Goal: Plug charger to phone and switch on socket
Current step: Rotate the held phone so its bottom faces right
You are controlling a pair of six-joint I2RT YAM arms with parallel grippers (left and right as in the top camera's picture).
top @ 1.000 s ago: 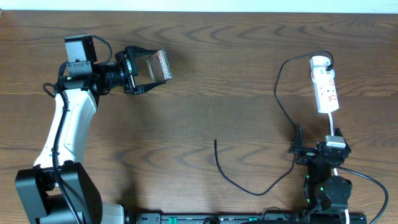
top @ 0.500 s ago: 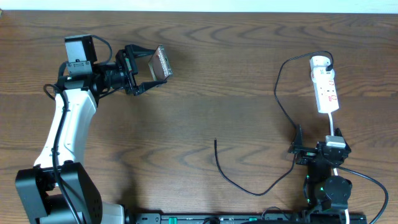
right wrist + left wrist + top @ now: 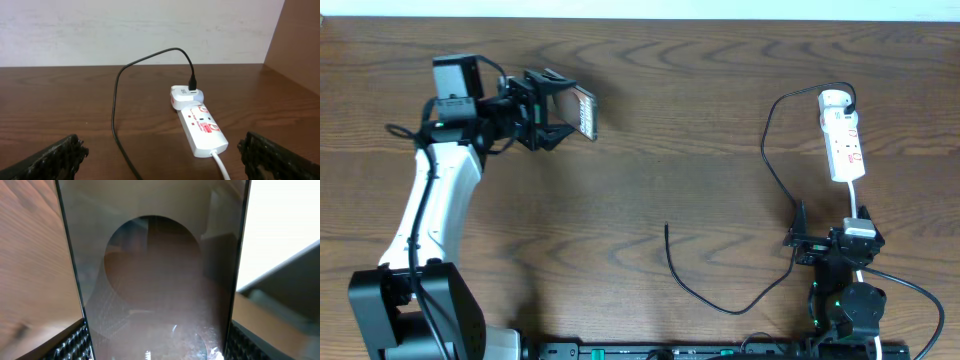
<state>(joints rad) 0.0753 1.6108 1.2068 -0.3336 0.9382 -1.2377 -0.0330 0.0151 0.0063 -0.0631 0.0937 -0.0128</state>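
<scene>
My left gripper (image 3: 558,106) is shut on the phone (image 3: 584,110), holding it on edge above the table at the far left. In the left wrist view the phone's glossy dark face (image 3: 155,280) fills the frame between my fingers. The white socket (image 3: 844,146) lies at the far right, with a white adapter plugged in at its far end. The charger cable (image 3: 772,150) runs from the adapter down to its free plug end (image 3: 666,228) mid-table. My right gripper (image 3: 827,243) is open and empty, near the front edge. The right wrist view shows the socket (image 3: 202,127) and cable (image 3: 116,100) ahead.
The socket's white cord (image 3: 857,200) runs toward the right arm's base. A pale wall (image 3: 140,30) stands behind the table's far edge, and a brown panel (image 3: 297,40) rises at the right.
My left gripper has turned the phone a little, staying in about the same place. The right arm, cable and socket have not moved.
</scene>
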